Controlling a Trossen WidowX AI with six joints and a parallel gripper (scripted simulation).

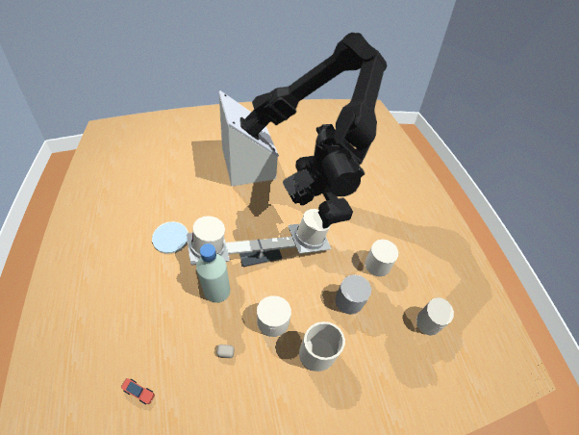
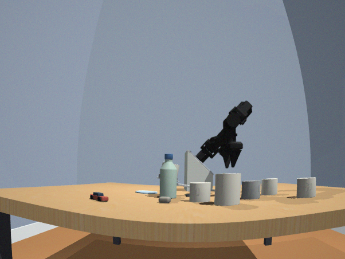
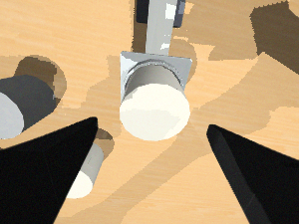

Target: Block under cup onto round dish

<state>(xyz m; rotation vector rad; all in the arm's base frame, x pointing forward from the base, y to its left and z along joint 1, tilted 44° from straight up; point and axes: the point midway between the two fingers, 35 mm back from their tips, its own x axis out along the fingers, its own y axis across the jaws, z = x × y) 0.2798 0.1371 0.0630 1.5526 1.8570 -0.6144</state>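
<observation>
A small balance point(image 1: 260, 246) point(image 3: 160, 24) carries two identical white cups upside down on its end pans. The left cup point(image 1: 209, 231) stands next to the round light-blue dish point(image 1: 169, 237) point(image 2: 146, 192). The right cup point(image 1: 312, 227) point(image 3: 154, 111) stands on its square pan point(image 3: 131, 61). My gripper point(image 1: 317, 202) point(image 2: 230, 160) point(image 3: 153, 125) is open and empty. It hangs above the right cup with a finger on each side, not touching it. No block is in view.
A green bottle point(image 1: 213, 276) point(image 2: 168, 177) stands just in front of the left cup. Several loose cups point(image 1: 382, 256) point(image 1: 353, 294) point(image 1: 273, 315) and an open cup point(image 1: 322, 345) stand nearer the front. A grey wedge point(image 1: 247, 149) stands behind. A pebble point(image 1: 224, 350) and a toy car point(image 1: 138, 390) lie front left.
</observation>
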